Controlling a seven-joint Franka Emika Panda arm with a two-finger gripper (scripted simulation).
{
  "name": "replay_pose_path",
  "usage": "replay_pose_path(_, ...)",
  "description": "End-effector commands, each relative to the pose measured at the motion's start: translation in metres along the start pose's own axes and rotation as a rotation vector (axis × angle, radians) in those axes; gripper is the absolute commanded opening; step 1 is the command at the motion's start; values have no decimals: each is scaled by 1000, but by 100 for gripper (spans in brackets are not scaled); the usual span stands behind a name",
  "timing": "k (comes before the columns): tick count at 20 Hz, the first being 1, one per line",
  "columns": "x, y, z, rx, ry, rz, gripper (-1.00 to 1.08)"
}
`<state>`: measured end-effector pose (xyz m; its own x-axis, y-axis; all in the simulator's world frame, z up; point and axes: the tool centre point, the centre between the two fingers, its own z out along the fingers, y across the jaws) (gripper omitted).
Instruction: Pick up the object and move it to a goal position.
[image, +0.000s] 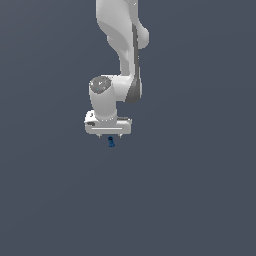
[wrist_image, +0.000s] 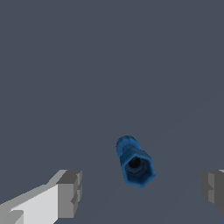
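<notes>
The object is a tiny dark-blue bolt-like piece (image: 111, 142), a short rod with wider ends. In the exterior view it shows just below the white gripper (image: 110, 136). In the wrist view the piece (wrist_image: 134, 162) lies between the two grey fingertips (wrist_image: 70, 192), with clear gaps on both sides. The gripper (wrist_image: 142, 190) is open and touches nothing. Its hexagonal end faces the wrist camera.
The white arm (image: 122, 55) rises above the gripper to the top of the exterior view. A plain dark grey surface (image: 200, 190) fills all else.
</notes>
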<state>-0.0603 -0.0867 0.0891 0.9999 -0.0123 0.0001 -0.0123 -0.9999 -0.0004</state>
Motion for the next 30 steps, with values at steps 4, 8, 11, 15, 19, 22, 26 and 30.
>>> replay_pose_path(4,-2,0,22,0,-1,0,100)
replay_pose_path(8,-2,0,39,0,0,-1,100)
replay_pose_path(11,-1,1,45,0,0,-1,100)
replay_pose_path(15,-1,1,46,0,0,-1,-100)
replay_pose_path(19,-1,1,46,0,0,-1,-100)
replay_pose_path(22,-1,1,46,0,0,-1,-100)
replay_pose_path(26,0,0,45,-1,2,0,-100)
replay_pose_path(30,4,-2,41,-8,18,10,-100)
